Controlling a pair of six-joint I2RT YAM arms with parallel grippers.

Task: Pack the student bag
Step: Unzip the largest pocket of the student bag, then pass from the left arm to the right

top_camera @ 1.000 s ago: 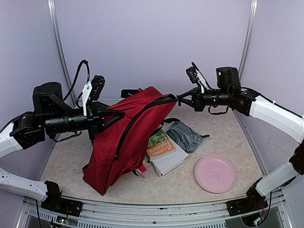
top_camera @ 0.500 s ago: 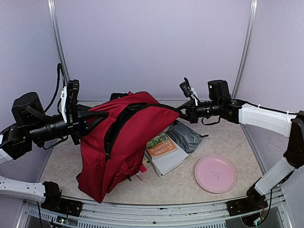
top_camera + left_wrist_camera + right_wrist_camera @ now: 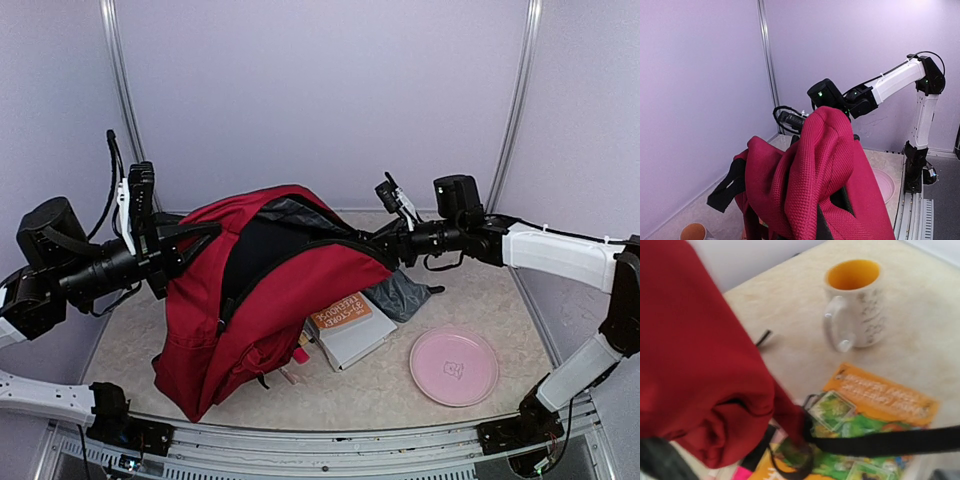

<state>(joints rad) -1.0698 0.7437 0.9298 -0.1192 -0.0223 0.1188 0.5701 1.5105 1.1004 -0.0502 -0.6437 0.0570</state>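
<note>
Overhead, the left of two arms holds one student bag (image 3: 300, 280) above the counter (image 3: 490, 290). At far left, the left gripper (image 3: 192, 238) is clenched on the bag's left rim; its wrist camera sees red weave heaped in front of the lens, the fingers themselves hidden. The bag hangs from that grip, its mouth pulled wide to show a dark lining, while its lower end rests on the counter near the front edge.

A second ago the bag stood tall and narrow with its zip line nearly closed. Now it has sagged lower and spread to the left, the opening gapes, and it covers more of the book than before.

Right of the bag lie two flat items: one book (image 3: 343, 309) with an orange and green cover, stacked on one pale grey folder (image 3: 362, 342). One grey pouch (image 3: 405, 293) lies just behind them. Above the pouch, the right gripper (image 3: 383, 244) opens beside the bag's right rim, lower than it was a second ago. Its wrist view shows a black strap (image 3: 890, 441) across the book and one white mug (image 3: 855, 305) with an orange inside, standing upright. One pink plate (image 3: 453, 367) sits alone at the near right.
</note>
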